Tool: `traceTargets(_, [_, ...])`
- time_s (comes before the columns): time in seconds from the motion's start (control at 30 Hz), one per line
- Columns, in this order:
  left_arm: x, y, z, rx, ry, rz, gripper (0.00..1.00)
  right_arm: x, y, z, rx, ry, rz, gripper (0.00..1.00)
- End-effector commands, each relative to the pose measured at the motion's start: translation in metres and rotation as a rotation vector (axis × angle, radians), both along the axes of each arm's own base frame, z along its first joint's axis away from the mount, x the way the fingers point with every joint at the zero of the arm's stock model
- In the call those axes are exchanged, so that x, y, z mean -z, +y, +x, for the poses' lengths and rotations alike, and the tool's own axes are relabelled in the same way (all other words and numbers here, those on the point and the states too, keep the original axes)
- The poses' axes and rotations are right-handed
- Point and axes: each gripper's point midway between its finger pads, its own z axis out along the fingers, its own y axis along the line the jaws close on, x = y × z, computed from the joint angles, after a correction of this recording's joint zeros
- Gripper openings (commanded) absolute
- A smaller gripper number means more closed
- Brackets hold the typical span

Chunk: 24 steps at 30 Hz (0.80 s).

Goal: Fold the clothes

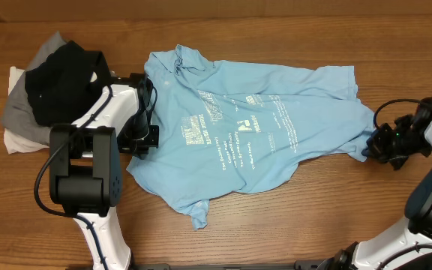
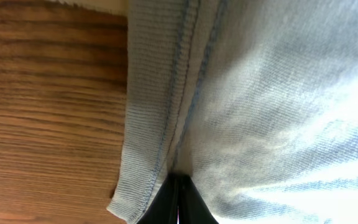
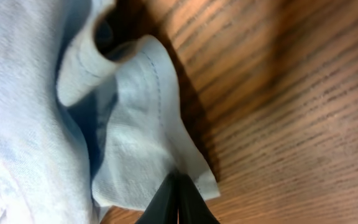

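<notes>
A light sky-blue T-shirt [image 1: 246, 131] with white lettering lies spread and rumpled across the middle of the wooden table. My left gripper [image 1: 147, 139] sits at its left edge. In the left wrist view the left gripper [image 2: 178, 178] is shut on the stitched hem of the T-shirt [image 2: 260, 112]. My right gripper [image 1: 368, 147] is at the shirt's right edge. The right wrist view shows the right gripper [image 3: 178, 177] shut on a folded corner of the T-shirt [image 3: 135, 149]. More clothes [image 1: 47, 86], black, grey and white, lie heaped at the far left.
The heap of clothes lies just behind my left arm [image 1: 88, 169]. Bare wooden table [image 1: 313, 217] shows in front of the shirt and behind it. Cables loop over my right arm [image 1: 426, 135] near the right edge.
</notes>
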Motion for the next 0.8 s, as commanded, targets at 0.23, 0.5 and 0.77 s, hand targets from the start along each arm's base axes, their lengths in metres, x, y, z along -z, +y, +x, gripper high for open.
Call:
traceTargets(0.23, [-0.013,-0.003,0.008,0.012,-0.04,-0.046,0.04,-0.021,-0.014,-0.016,0.11,0.047,0.056,0.48])
traceTargets(0.5, [-0.03,-0.025,0.021,0.02,-0.067,-0.171,0.06,0.011,0.012,-0.008,0.098,-0.028,0.099,0.48])
traceTargets(0.77, [-0.092,-0.031,0.048,0.039,-0.162,-0.201,0.09,0.006,-0.006,-0.009,0.137,-0.01,0.046,0.04])
